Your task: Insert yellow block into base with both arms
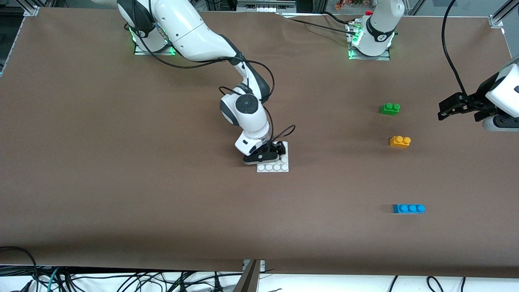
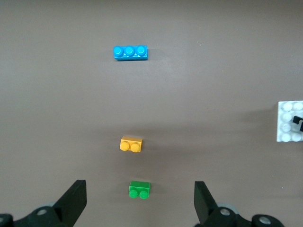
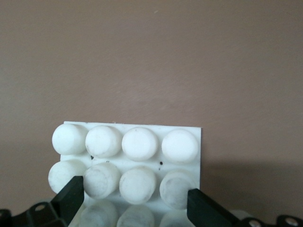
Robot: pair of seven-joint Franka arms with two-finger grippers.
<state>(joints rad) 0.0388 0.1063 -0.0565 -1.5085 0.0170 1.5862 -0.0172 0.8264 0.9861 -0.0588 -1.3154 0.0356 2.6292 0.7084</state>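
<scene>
White jointed arms [image 1: 190, 28] with black joint bands, cables, black tools.

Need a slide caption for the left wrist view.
Open left gripper above green brick, yellow block and blue brick.

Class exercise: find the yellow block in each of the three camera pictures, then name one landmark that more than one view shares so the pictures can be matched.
Front view: the yellow block lies on the table between the green brick and the blue brick.
Left wrist view: yellow block, again between green and blue.
Right wrist view: not in it.
Shared landmark: the white base, in all three.
</scene>
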